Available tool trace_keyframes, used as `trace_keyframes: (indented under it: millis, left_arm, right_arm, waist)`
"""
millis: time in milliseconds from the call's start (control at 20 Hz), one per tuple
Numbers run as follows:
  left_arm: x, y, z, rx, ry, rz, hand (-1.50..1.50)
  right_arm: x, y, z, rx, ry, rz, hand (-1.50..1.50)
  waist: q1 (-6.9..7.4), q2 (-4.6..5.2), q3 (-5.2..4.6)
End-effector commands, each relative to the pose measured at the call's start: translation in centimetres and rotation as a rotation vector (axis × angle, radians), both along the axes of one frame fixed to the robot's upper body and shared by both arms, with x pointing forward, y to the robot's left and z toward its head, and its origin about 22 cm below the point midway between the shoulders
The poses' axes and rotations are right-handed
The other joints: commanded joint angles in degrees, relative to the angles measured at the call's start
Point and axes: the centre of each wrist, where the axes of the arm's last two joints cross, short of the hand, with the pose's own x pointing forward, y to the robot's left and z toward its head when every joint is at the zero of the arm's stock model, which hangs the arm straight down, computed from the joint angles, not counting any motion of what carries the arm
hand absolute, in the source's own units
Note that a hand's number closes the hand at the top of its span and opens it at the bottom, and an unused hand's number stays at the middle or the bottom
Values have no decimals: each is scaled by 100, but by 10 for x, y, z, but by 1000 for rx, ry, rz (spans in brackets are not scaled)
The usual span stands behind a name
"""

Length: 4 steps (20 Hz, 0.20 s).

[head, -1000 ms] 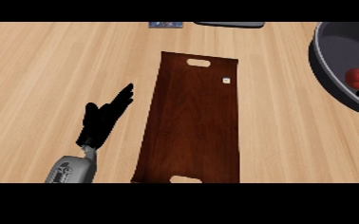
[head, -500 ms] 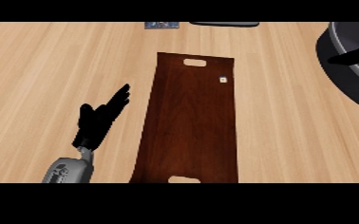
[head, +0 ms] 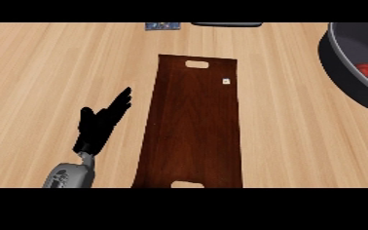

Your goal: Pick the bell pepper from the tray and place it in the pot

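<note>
Left hand [head: 101, 122] rests at 8 o'clock on the wooden counter [head: 64, 68], fingers straight and apart, holding nothing. Dark wooden tray [head: 193, 126] lies just beside it, centre view. Pot [head: 345, 63] sits at 3 o'clock; a red sliver, apparently the bell pepper [head: 361, 69], shows inside it.

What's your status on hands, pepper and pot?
Left hand open, resting left of the tray. Right hand not in view. Tray bare; red shape, likely the pepper, inside the pot at right edge. Nothing in the way.
</note>
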Motion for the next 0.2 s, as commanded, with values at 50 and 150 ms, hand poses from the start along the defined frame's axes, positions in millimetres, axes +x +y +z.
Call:
trace_keyframes:
  millis: [50, 150]
  left_arm:
    - [-2, -4, -5, -4, 9, 1, 0]
    - [-11, 5, -6, 10, 8, 16, 0]
  right_arm:
    - [-36, -44, 4, 59, -182, -58, -150]
    - [-51, -59, 5, 46, -210, -65, -150]
  waist:
    - [-109, -31, -5]
    - [-82, -49, -9]
